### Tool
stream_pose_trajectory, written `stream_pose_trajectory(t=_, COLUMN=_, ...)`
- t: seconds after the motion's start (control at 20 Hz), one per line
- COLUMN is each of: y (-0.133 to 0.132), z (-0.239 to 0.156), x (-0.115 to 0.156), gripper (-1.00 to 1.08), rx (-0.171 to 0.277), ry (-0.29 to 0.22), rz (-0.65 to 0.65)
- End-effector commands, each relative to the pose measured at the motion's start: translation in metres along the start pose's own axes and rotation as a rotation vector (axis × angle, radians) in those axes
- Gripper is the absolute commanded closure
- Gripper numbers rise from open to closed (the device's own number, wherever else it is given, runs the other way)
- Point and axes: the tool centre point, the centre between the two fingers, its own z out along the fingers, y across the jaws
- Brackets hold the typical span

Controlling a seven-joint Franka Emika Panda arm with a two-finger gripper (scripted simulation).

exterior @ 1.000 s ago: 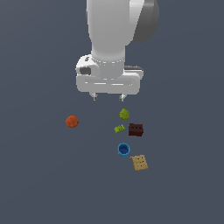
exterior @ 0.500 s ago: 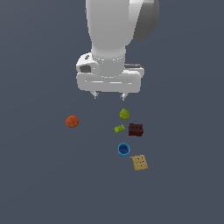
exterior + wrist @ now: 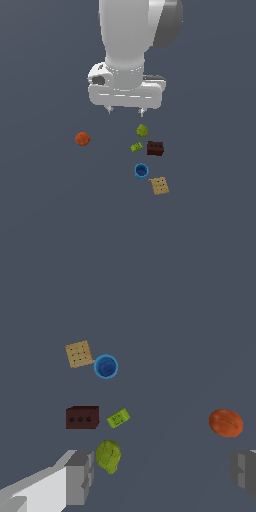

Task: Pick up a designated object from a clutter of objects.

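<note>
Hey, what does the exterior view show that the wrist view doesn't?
Only the exterior view shows the white arm and the whole gripper hanging open above the clutter. Only the wrist view shows the jaws as grey tips at the frame's edge. Both show the tan square block beside the blue cup, the lime-green brick, the olive-green ball and the orange-red ball set apart.

Crowded beside the tan square block by the blue cup, nearly touching; bare surface on its other sides. Well apart: dark brown block, orange-red ball.
</note>
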Motion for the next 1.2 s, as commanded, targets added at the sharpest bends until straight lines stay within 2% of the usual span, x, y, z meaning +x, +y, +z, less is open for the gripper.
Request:
stream_pose_trajectory(t=0.0, y=-0.002, z=0.003, x=0.003, gripper=-0.92, rx=0.001, ry=0.0, rz=0.021)
stream_pose_trajectory(t=0.4, y=-0.015, z=0.019, x=0.022, gripper=-0.92, rx=0.003, ry=-0.001, rz=0.142)
stream_pose_trajectory(t=1.15, y=-0.052, z=0.073, x=0.069, gripper=-0.92, rx=0.006, ry=-0.004, rz=0.482)
